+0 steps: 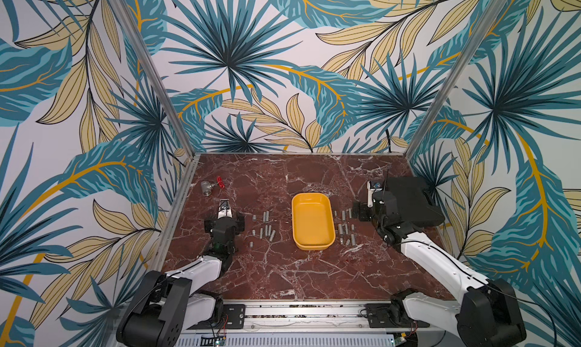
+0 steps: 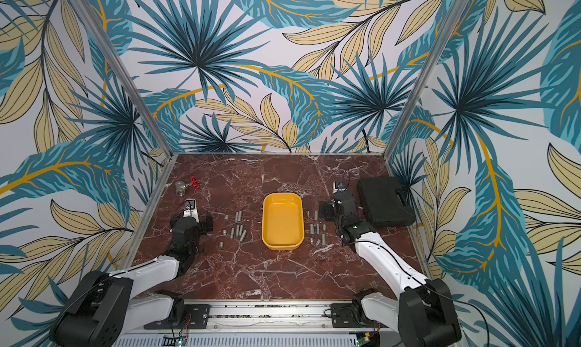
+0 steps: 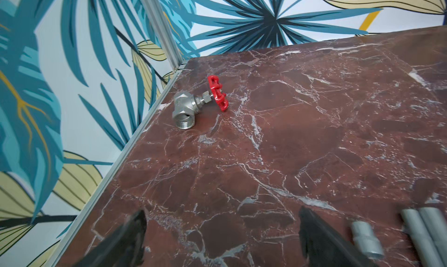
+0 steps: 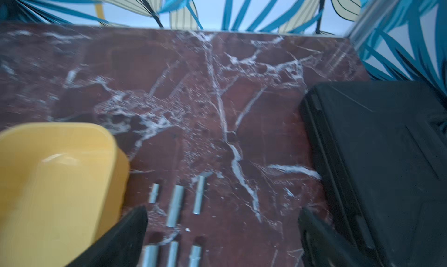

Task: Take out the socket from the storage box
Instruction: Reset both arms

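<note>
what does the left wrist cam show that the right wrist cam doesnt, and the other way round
Only the left wrist view: a metal valve with a red handwheel, lying near the table's edge. Only the right wrist view: the yellow storage box and a black case. Both: the marbled table, loose sockets lying on it, and that arm's own dark fingers, spread apart with nothing between them.

The yellow tub is shallow with rounded corners. It sits upright in the middle of the table, its bare floor showing. Small grey metal sockets lie on their sides outside it, in two loose clusters flanking the tub, close by but apart from it.
</note>
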`<move>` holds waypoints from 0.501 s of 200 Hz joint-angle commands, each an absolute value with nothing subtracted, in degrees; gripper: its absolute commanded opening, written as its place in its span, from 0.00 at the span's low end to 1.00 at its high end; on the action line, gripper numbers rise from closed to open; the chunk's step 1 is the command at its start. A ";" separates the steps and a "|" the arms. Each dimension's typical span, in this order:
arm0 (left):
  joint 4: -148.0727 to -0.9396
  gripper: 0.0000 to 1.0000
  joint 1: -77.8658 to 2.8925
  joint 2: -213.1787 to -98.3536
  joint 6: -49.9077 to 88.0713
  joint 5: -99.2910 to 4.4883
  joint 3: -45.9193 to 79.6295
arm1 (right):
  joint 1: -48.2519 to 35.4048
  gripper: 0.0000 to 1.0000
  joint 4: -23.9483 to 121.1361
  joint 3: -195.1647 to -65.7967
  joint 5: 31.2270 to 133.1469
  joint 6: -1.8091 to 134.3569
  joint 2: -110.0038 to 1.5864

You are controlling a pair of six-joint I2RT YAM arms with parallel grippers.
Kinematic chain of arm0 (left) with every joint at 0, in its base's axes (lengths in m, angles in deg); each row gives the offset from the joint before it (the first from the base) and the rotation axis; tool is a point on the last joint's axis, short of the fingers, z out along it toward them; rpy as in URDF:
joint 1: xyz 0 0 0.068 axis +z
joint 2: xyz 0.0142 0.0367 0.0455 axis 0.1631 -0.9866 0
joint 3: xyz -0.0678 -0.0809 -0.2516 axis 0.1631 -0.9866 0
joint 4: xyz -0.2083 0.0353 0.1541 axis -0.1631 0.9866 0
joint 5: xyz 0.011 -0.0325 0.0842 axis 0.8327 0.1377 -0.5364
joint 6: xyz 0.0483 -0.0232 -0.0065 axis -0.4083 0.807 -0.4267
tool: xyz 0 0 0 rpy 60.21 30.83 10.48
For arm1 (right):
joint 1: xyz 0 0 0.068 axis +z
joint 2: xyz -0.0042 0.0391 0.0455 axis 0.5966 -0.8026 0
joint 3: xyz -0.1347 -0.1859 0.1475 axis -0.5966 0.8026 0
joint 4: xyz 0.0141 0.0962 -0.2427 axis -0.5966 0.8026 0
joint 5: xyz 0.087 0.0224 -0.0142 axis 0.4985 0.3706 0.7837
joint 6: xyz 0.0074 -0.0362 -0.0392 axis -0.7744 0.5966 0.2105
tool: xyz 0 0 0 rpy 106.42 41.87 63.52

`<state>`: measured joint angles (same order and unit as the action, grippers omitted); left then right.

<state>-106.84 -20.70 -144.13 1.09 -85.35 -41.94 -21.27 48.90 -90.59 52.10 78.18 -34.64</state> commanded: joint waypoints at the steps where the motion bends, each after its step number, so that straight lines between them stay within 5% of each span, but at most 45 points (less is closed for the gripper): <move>1: -118.56 1.00 -19.77 -150.03 -2.36 -80.33 -37.20 | -23.43 1.00 30.85 -84.16 47.10 80.60 -37.58; 39: -125.90 1.00 -16.69 -159.55 -1.69 -83.43 -34.46 | -28.07 1.00 15.22 -79.60 46.97 79.62 -42.98; 75: -137.96 1.00 -10.82 -163.98 2.14 -72.65 -39.16 | -32.15 1.00 15.30 -81.85 49.99 79.54 -45.60; 100: -126.85 1.00 -10.65 -161.49 0.52 -66.20 -35.45 | -34.51 0.99 -2.12 -76.43 54.36 80.36 -52.60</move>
